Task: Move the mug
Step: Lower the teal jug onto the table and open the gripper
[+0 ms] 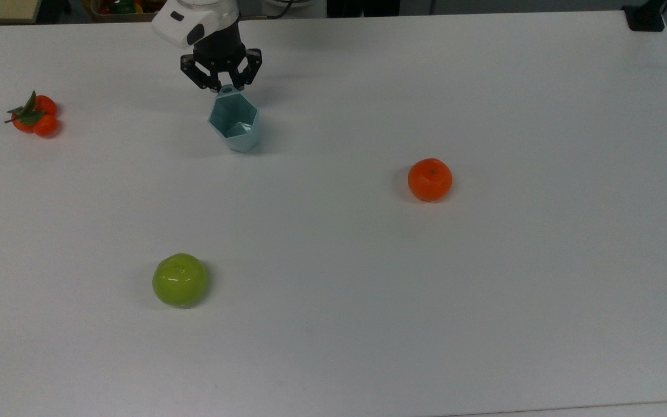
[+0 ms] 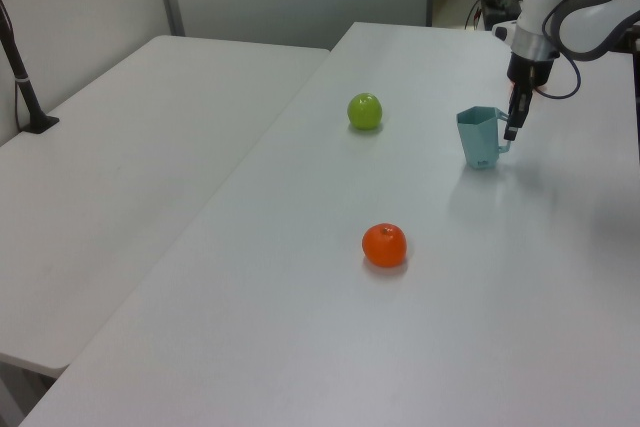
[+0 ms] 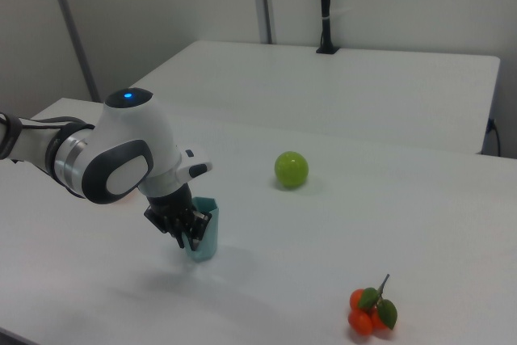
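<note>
White table [image 1: 484,87] with a mug [image 1: 234,126], three fruits and one robot arm.

Top view: mug at about 11 o'clock from the table's middle, leaning slightly at the surface, hexagonal rim up, ring handle pointing to 12 o'clock. Gripper [image 1: 222,87] directly above the handle, jaws clamped on it from either side. White arm reaching in from 12 o'clock. Orange [image 1: 429,179] at about 3 o'clock of the middle, well apart from the mug. Green apple [image 1: 179,280] at about 7 o'clock, near the front. Small cluster [image 1: 33,114] of red-orange fruit with green leaves at 9 o'clock of the mug, close to the table's edge.

Left view: mug [image 2: 479,137] tilted slightly at the table, base down, handle at its 3 o'clock side. Gripper [image 2: 513,124] pointing down, closed on the handle. Apple [image 2: 365,111] at 9 o'clock of the mug, orange [image 2: 384,245] at 7 o'clock.

Right view: mug [image 3: 203,238] half hidden behind the gripper [image 3: 182,232], apple [image 3: 291,169] at 1 o'clock of it, cluster [image 3: 368,314] at 4 o'clock.
</note>
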Robot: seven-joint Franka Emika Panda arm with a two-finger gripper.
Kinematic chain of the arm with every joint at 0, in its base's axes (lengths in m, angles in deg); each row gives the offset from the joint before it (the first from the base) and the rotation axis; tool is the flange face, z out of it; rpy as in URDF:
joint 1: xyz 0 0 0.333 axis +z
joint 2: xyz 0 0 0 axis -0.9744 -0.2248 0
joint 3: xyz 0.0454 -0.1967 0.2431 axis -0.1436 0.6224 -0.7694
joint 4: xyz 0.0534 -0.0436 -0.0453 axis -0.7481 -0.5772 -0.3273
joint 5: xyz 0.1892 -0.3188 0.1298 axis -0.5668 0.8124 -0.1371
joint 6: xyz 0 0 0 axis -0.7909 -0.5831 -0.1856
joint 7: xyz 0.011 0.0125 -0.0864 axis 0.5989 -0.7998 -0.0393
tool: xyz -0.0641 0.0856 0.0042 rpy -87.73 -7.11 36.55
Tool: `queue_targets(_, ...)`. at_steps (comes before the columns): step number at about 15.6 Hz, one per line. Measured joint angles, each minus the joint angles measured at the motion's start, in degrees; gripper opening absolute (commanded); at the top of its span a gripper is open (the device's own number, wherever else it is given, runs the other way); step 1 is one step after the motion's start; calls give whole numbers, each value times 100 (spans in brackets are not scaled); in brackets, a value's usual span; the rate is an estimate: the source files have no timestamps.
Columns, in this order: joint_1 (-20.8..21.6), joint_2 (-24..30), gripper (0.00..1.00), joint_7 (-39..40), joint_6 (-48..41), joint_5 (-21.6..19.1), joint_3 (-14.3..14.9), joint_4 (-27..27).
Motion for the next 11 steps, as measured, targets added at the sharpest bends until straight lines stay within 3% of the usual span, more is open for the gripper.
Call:
queue_targets(8, -36, -18, 100, -150, -163, 0, 64, -156)
queue_targets(11, -42, 16, 100, -398, -353, 0, 68, -115)
